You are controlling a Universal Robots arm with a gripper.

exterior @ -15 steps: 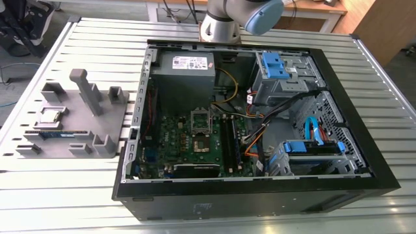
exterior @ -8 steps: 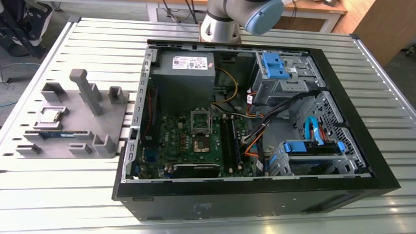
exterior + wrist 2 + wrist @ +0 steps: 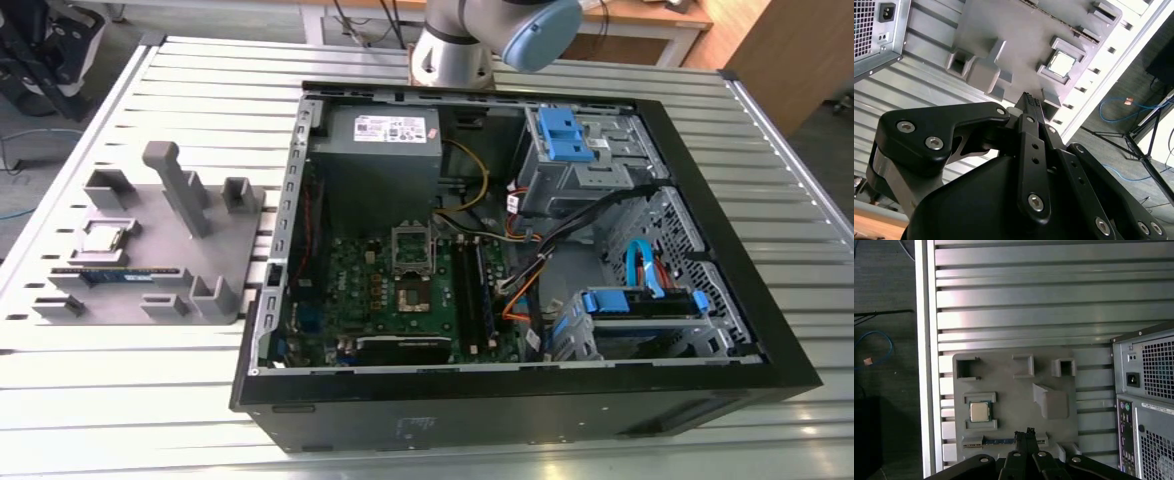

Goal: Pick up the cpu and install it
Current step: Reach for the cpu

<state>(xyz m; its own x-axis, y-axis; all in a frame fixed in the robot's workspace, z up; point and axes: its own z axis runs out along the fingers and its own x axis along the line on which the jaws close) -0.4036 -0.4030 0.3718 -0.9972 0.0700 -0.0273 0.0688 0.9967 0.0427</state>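
Hovering over the grey tray (image 3: 1014, 390), my gripper (image 3: 1026, 432) had its fingers pressed together, pinching nothing; both wrist views showed that, tips (image 3: 1029, 99) touching. And there was the cpu (image 3: 107, 238), lying flat in its square pocket on the tray, silver top up, untouched. In the exterior view it sat at about nine o'clock from the open computer case (image 3: 534, 405), well apart from it. The memory stick (image 3: 114, 272) lay near it at six o'clock, and the tall post (image 3: 167, 180) stood at roughly two o'clock. Inside the case, the motherboard (image 3: 400, 290) lay bare, the metal frame (image 3: 410, 243) at its twelve o'clock edge. My arm (image 3: 467, 45) stood at twelve o'clock, beyond the case. Both wrist views had the cpu (image 3: 1061, 64) just past my fingertips.
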